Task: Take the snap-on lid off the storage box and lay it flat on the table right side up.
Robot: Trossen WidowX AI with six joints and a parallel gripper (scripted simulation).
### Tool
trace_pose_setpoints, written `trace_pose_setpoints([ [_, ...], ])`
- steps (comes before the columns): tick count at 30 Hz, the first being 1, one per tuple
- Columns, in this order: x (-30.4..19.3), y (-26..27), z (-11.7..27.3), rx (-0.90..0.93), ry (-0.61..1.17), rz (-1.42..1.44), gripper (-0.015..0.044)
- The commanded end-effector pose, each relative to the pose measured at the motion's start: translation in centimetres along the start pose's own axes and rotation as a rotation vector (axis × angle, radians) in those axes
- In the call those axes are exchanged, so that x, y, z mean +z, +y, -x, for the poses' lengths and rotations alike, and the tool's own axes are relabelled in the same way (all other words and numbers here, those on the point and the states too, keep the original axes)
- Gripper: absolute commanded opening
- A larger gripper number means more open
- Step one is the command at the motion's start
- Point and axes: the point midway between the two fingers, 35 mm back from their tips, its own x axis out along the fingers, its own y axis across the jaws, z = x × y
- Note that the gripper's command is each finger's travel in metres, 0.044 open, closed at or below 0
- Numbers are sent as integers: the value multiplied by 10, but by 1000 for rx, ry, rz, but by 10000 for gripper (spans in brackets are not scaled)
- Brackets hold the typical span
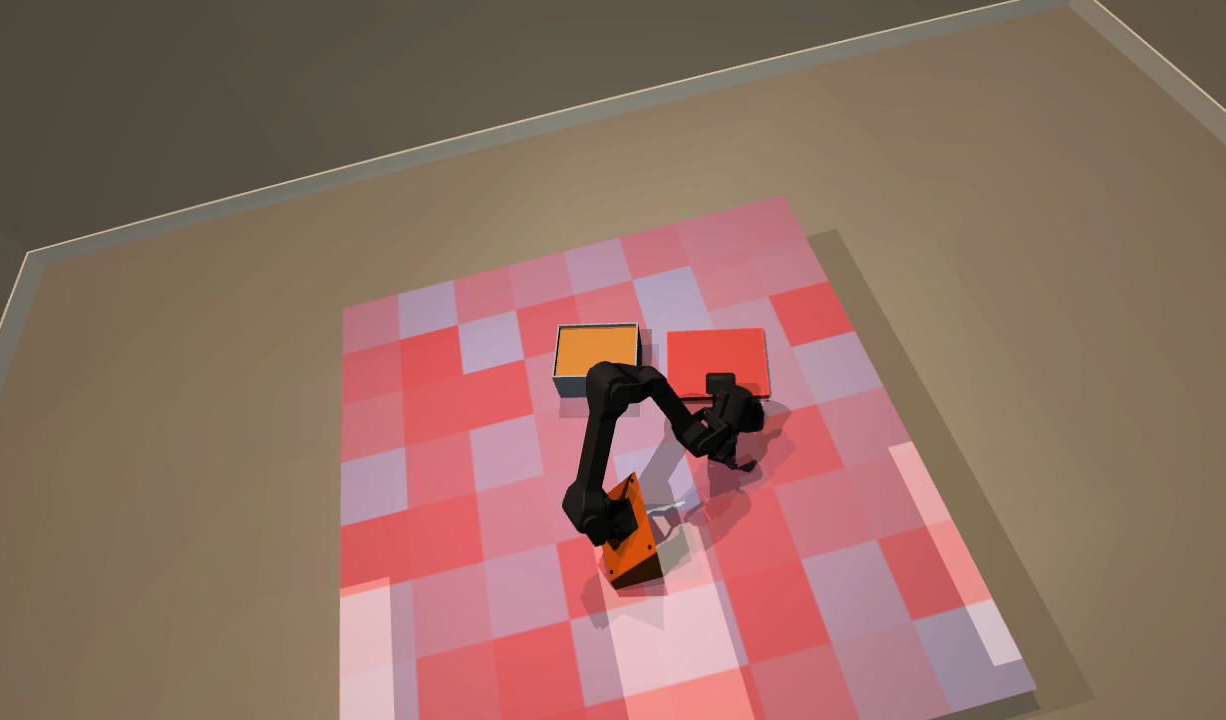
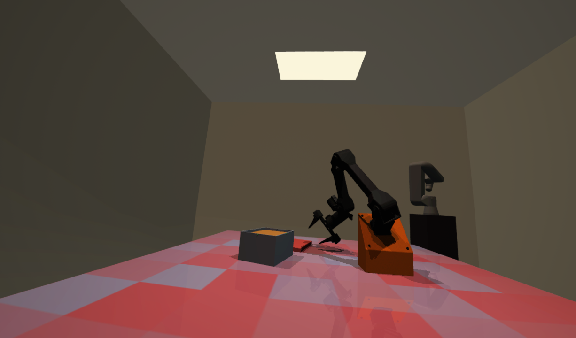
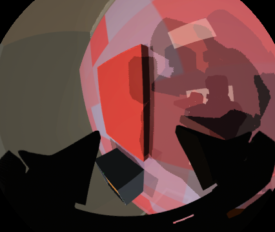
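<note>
The red lid (image 1: 711, 353) (image 2: 301, 244) (image 3: 121, 106) looks to lie flat on the table beside the storage box, smooth face up. The grey storage box (image 1: 570, 385) (image 2: 256, 248) (image 3: 133, 185) stands upright and open, with an orange surface inside. My gripper (image 2: 315, 235) (image 3: 139, 131) is wide open with nothing between its fingers. It is tilted downward, low over the table, at the lid's edge on the arm's side and apart from the lid. In the top view the wrist hides part of the lid's near edge, and the arm hides the box's near right corner.
The arm's orange base (image 1: 635, 528) (image 2: 386, 260) stands on the checkered table (image 1: 447, 573) (image 2: 189, 311). A narrow strip of table separates box and lid. A grey robot arm (image 2: 416, 185) stands on a black block (image 2: 432, 235) in the background.
</note>
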Motion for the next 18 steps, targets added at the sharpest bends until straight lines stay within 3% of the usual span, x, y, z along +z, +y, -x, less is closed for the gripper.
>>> trace_pose_setpoints([
  [1, -2, -6, 7, -1, 6, 1, 440],
  [18, 2, 6, 30, -2, 4, 1, 440],
])
